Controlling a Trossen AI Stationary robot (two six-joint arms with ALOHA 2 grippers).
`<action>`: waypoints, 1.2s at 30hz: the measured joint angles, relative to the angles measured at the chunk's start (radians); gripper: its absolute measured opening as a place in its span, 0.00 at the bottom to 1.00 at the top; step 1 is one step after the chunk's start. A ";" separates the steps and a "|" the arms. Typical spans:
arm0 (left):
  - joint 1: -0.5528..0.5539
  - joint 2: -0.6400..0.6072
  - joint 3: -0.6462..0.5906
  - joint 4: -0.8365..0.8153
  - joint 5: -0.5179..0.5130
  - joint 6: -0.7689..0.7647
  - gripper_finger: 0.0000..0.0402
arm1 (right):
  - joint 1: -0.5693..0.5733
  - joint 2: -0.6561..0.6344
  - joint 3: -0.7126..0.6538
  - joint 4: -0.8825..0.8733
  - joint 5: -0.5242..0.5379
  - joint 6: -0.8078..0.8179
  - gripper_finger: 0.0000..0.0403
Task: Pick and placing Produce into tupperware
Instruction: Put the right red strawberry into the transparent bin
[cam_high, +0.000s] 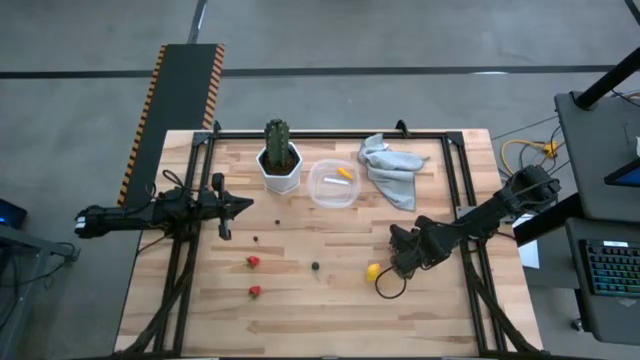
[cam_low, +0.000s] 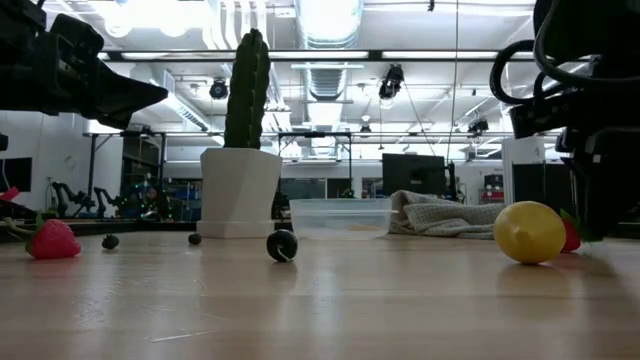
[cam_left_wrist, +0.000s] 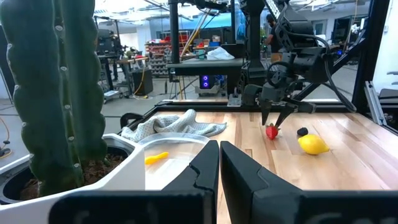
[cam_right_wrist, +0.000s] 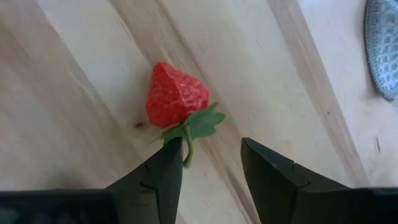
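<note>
We find only the yellow-orange stick (cam_high: 343, 174) and a white stick inside the tupperware (cam_high: 334, 184). Lemon (cam_high: 373, 270), two strawberries (cam_high: 253, 262) and dark berries (cam_high: 315, 267) lie loose on the table (cam_high: 300, 320). Right gripper (cam_right_wrist: 211, 158), fingers apart, hovers at a third strawberry (cam_right_wrist: 174, 94), not yet grasped. Left gripper (cam_left_wrist: 219, 163) waits closed, empty, beside the cactus pot (cam_high: 280, 172).

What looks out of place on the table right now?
Nothing looks spilled or damaged. A crumpled grey cloth lies beside the tupperware, which holds only the yellow-orange stick and a white stick; the other produce is scattered loose across the table.
</note>
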 joint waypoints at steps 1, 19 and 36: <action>0.000 0.000 0.000 0.000 0.000 0.000 0.00 | 0.000 0.000 -0.001 -0.001 -0.006 0.000 0.39; 0.000 0.000 0.000 0.000 0.000 0.000 0.00 | -0.001 0.000 -0.039 0.051 -0.010 -0.017 0.27; -0.001 0.000 0.000 0.000 0.000 0.000 0.00 | 0.000 -0.006 -0.035 0.056 -0.101 0.011 0.03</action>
